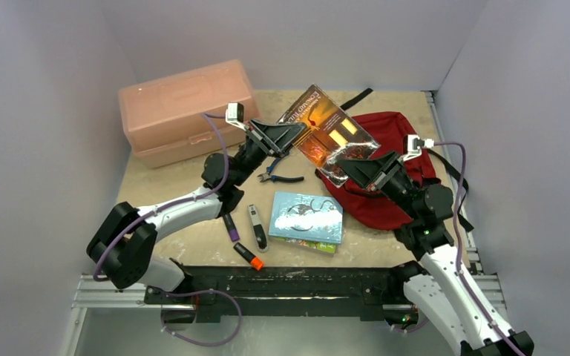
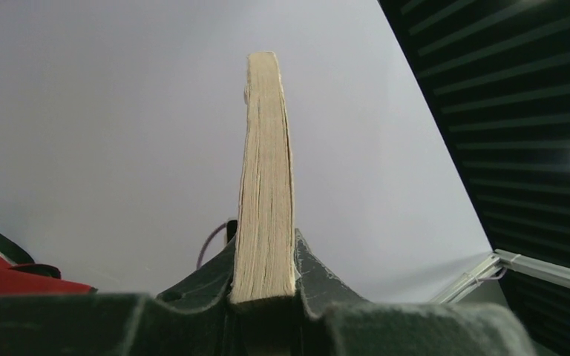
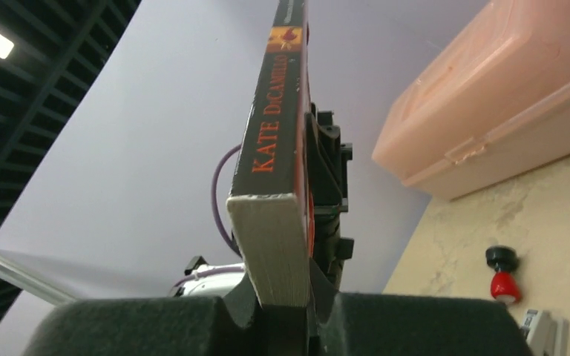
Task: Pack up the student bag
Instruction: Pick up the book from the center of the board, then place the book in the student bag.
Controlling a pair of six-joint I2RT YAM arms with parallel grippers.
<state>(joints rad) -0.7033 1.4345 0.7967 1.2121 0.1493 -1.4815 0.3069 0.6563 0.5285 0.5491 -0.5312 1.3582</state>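
Left gripper (image 2: 265,300) clamps the paperback book (image 1: 332,132) across its page edge. Right gripper (image 3: 278,300) is closed on a spine-side corner, apparently sharing the load. Book is held tilted above the student bag (image 1: 395,137), which lies at the right of the table (image 1: 193,237), presumably ready for insertion.

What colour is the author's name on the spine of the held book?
Orange, on the book's black spine; the right wrist view shows it best.

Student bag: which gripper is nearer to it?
Right. The right gripper clamps the book at the student bag's left edge; the left gripper holds the book's opposite side.
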